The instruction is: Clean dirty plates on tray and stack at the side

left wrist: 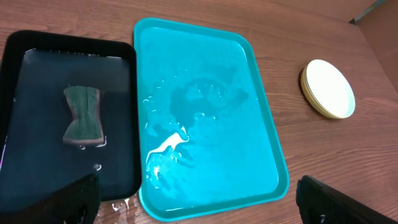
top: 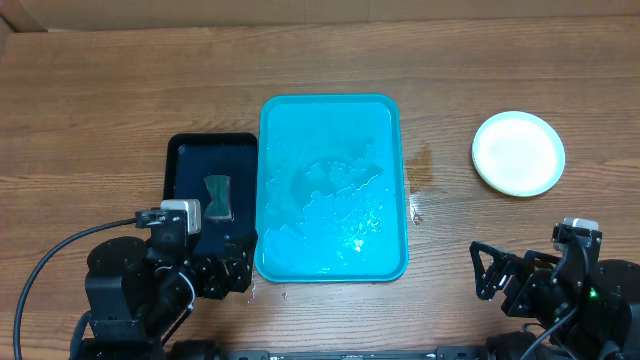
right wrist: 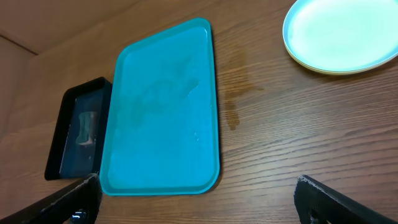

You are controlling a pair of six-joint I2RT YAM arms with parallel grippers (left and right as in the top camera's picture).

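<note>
Right of the tray (top: 300,130), the plates (top: 518,152) are sitting stacked on the counter (top: 100,90); both pairs of jaws are gaping wide, empty.

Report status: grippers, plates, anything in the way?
Left gripper and right gripper open, empty. Plates stacked right of tray. Tray wet, no plates on it. Sponge in black tray.

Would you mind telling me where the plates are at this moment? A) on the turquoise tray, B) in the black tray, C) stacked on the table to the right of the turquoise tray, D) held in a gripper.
C: the plates sit stacked on the bare table, apart from the turquoise tray, which holds only water, and the black tray holds only a sponge.
</note>
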